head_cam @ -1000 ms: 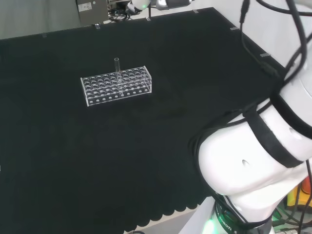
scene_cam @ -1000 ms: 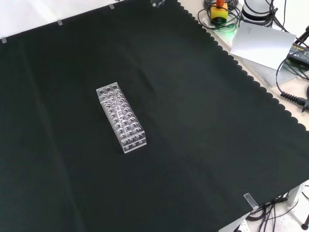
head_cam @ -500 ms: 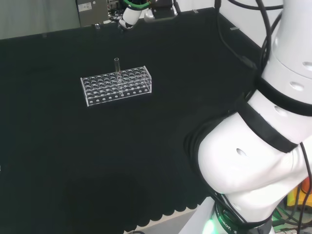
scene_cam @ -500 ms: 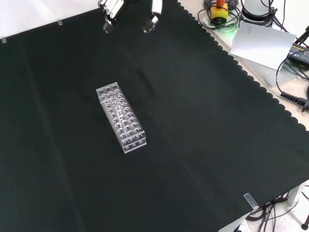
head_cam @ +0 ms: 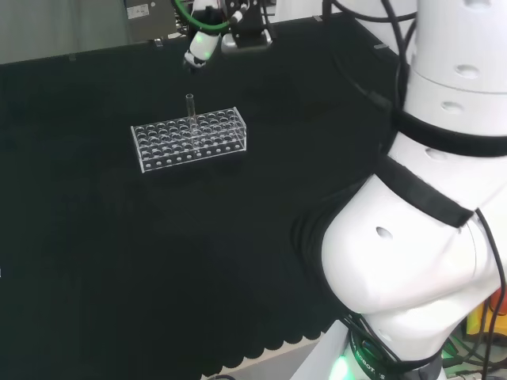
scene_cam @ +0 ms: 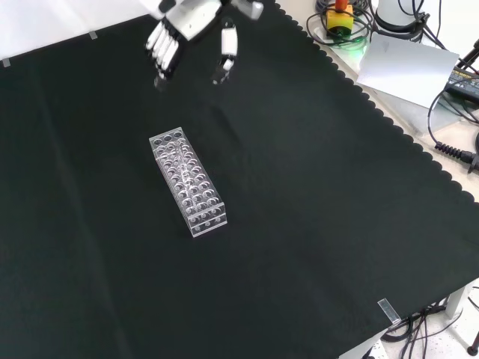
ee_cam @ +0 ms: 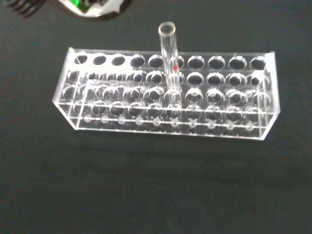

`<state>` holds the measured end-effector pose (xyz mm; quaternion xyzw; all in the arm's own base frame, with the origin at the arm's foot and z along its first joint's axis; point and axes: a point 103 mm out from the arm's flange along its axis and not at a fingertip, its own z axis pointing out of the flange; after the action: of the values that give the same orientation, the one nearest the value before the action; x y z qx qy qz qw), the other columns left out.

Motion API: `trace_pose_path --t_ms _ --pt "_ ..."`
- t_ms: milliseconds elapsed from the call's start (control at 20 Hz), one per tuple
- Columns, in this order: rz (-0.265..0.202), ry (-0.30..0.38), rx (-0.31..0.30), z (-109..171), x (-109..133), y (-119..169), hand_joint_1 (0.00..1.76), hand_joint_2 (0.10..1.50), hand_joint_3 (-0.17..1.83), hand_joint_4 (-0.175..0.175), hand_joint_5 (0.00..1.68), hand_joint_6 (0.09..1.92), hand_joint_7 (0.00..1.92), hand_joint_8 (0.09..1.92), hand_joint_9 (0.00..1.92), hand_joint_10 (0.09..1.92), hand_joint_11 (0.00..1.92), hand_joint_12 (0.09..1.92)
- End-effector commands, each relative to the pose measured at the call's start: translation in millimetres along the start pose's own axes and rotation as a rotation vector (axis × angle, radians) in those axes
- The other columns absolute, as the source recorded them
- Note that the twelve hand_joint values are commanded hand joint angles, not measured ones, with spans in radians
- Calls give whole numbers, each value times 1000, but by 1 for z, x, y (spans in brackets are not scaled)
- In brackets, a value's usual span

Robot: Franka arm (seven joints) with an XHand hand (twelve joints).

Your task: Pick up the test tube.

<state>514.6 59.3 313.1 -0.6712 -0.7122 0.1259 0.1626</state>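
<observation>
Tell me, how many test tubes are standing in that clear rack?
1. A single clear test tube stands upright in a hole near the middle of the rack; the other holes look empty. The hand holds nothing.

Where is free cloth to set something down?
Bare black cloth surrounds the clear tube rack on every side, widest toward the scalloped edge. Only the rack, holding one upright test tube, and the hand above it crowd anything.

The arm (head_cam: 428,237) is showing bulky glossy white links with black bands and dark cables trailing, while the hand (scene_cam: 187,26) is wearing white segmented fingers tipped in black.
</observation>
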Motion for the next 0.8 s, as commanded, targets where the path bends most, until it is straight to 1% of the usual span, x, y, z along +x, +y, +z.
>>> trace_pose_path --t_ms 50,400,800 --pt "12 3 60 26 5 38 779 713 621 -126 489 103 474 901 411 898 214 1538" --pt "11 -37 118 53 12 55 774 720 607 -130 497 123 512 884 450 875 224 1530" --pt "13 -68 136 66 15 69 775 718 601 -130 493 131 522 885 442 868 225 1528"
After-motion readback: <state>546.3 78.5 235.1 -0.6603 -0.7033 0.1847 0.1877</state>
